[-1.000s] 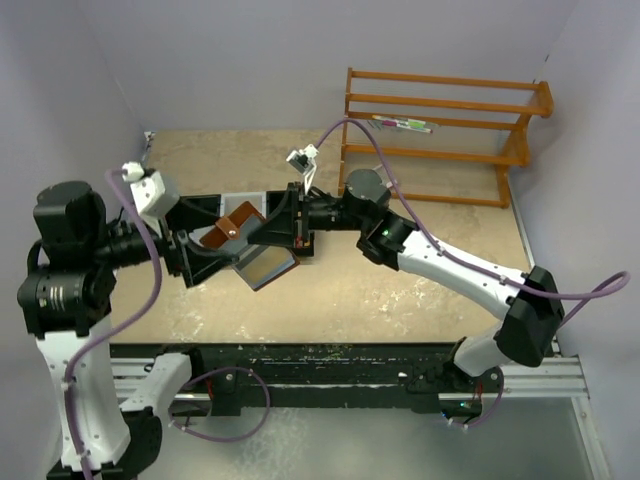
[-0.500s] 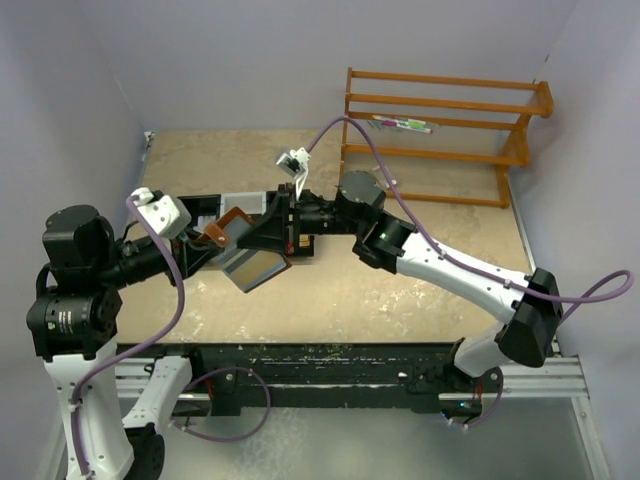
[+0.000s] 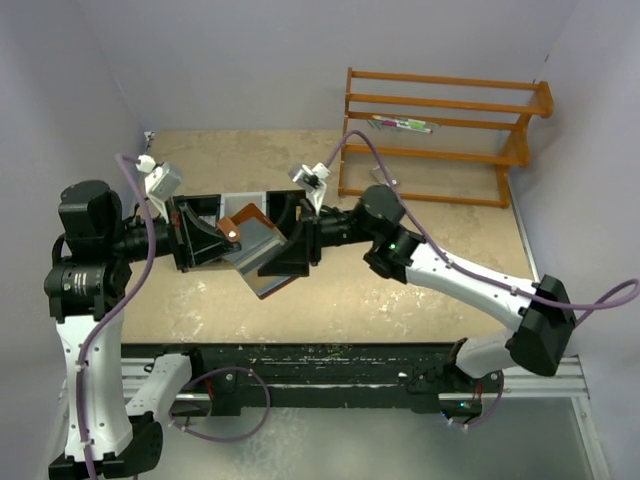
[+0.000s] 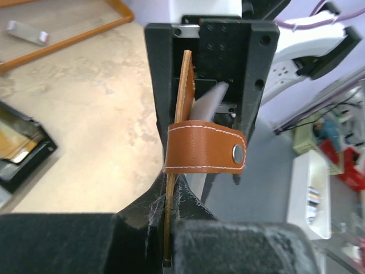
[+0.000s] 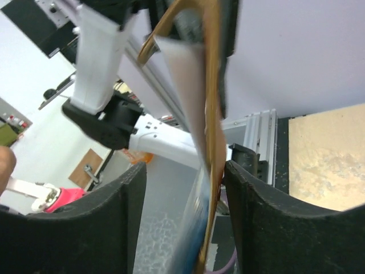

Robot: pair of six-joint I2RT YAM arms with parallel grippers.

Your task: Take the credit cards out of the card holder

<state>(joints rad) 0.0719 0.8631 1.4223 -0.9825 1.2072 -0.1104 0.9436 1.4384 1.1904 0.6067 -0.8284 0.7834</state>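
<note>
No legible text, label, brand, number or sign on anything

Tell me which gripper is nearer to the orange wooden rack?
Right. The right gripper sits near mid-table, closer to the rack; the left gripper lies farther left.

Card holder: tan leather, smooth, white stitching along the strap (one bright metal snap). Credit cards: thin pale plastic, slightly glossy. Fingers: matt black plastic. Tabletop: mottled beige, rough. Rack: orange varnished wood.
</note>
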